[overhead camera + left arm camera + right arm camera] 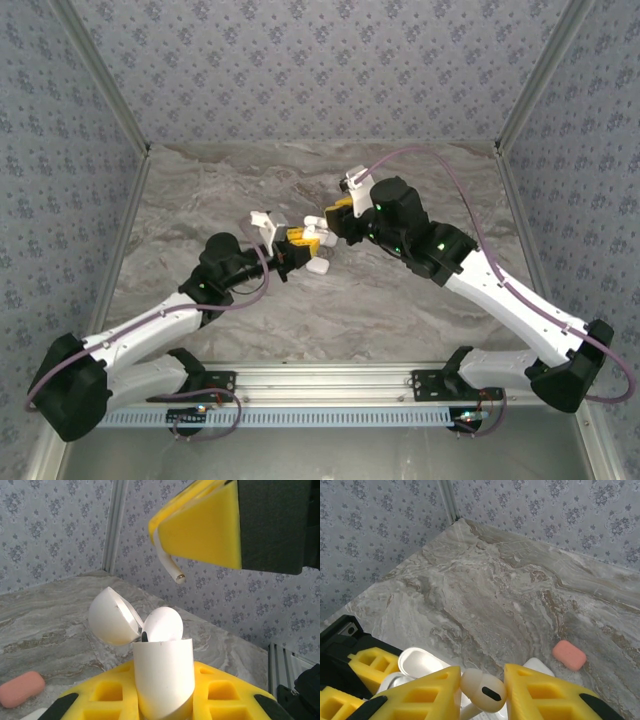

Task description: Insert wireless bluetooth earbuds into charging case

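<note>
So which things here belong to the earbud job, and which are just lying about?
In the job: open white case, held by the left gripper; white earbud already seated in it; second earbud pinched in the right gripper.
Lying about: pink case on the table, untouched.

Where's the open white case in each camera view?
Top external: white case at centre, held by the left gripper.
Left wrist: bottom centre, lid open to the left.
Right wrist: bottom left, beside the pinched earbud.
Shared landmark: pink case, in both wrist views.
</note>
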Motion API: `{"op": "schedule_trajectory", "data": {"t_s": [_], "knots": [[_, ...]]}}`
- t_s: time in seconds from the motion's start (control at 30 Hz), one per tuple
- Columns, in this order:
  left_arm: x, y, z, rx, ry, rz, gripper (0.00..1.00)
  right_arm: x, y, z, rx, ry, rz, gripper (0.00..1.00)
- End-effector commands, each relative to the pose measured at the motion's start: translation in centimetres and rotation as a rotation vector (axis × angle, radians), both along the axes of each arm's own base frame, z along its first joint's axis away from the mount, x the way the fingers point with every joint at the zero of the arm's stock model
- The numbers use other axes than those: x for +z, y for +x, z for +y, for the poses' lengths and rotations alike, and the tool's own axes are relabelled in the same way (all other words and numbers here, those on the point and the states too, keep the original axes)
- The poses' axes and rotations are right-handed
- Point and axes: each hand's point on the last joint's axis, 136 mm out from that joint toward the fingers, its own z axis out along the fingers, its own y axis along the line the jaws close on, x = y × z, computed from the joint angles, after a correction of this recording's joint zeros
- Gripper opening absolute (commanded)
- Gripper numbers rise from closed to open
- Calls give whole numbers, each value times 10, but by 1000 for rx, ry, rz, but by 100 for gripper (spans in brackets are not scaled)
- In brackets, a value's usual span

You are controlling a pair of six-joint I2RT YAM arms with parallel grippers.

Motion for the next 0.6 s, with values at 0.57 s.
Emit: {"op": "schedule_trajectory", "data": {"t_s": [0.57], "knots": [[37, -2, -4, -17, -66, -75, 0, -33, -3, 15, 26, -49, 69, 30]]}}
